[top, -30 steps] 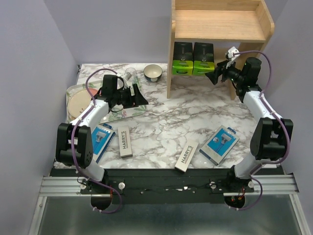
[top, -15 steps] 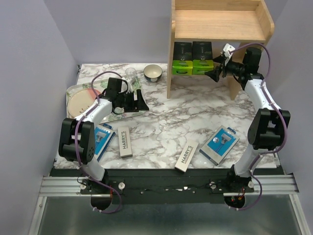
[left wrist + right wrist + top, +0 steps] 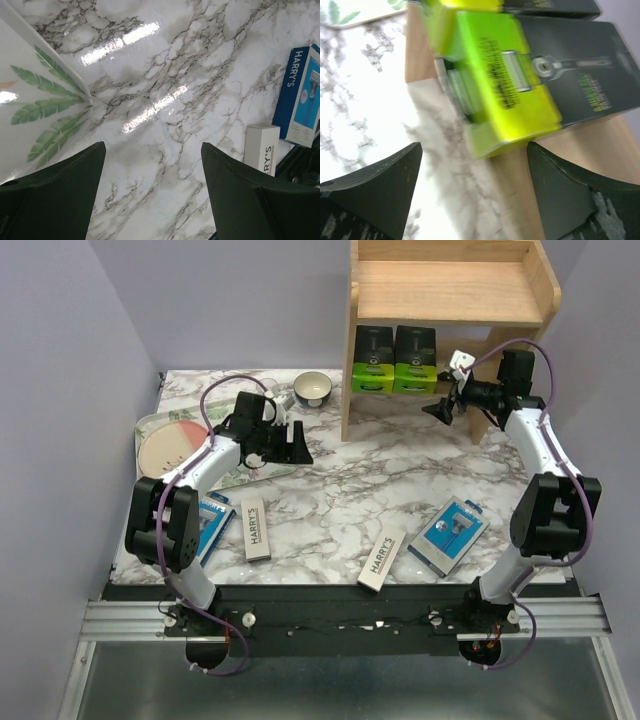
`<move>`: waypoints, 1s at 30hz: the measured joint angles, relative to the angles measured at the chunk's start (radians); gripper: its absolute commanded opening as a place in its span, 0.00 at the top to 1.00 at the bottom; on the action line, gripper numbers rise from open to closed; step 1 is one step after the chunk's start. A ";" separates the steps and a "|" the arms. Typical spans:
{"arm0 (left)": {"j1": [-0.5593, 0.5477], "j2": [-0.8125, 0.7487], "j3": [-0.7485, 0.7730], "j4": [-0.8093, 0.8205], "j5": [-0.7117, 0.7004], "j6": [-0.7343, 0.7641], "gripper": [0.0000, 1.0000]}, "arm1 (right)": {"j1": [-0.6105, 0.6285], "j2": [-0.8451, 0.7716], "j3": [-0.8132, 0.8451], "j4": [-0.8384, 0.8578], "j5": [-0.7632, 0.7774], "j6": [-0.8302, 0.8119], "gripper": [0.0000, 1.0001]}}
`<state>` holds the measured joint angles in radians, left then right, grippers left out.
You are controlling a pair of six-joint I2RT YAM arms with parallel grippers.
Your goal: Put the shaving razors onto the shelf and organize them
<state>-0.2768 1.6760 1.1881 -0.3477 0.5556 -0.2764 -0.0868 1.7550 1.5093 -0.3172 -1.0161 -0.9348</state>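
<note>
Nearest the bases, well behind both jaws, four razor packs lie flat on the marble table (image 3: 330, 480): two white HARRY'S boxes (image 3: 256, 529) and two blue-and-white packs (image 3: 448, 534). Left gripper (image 3: 152, 150): jaws wide, empty, floral tray (image 3: 35, 100) edge just beside one finger. Right gripper (image 3: 474, 150): jaws wide, empty, black box with lime-green end (image 3: 520, 90) directly ahead, stowed in the shelf (image 3: 450, 290). Risk: forward drift would knock that box askew or strike the side panel
</note>
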 measured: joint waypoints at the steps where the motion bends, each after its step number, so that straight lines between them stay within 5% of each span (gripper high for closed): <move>1: -0.003 0.000 0.013 -0.002 -0.010 0.011 0.13 | 0.000 -0.031 -0.039 0.010 0.004 0.007 0.03; 11: 0.003 -0.098 0.021 -0.119 -0.181 0.154 0.05 | 0.006 -0.377 -0.357 0.066 0.032 0.090 0.03; 19: 0.026 -0.271 -0.053 -0.309 -0.299 0.397 0.10 | 0.118 -0.621 -0.474 -0.145 0.031 0.030 0.04; 23: 0.026 -0.307 -0.166 -0.351 -0.348 0.381 0.10 | 0.253 -0.632 -0.515 -0.256 0.028 0.008 0.04; 30: 0.026 -0.273 -0.242 -0.382 -0.399 0.249 0.10 | 0.285 -0.604 -0.518 -0.266 0.030 0.108 0.04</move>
<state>-0.2508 1.4029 0.9459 -0.7300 0.1562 -0.0269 0.1978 1.1511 0.9913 -0.5835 -0.9859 -0.8265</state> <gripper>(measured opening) 0.900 0.965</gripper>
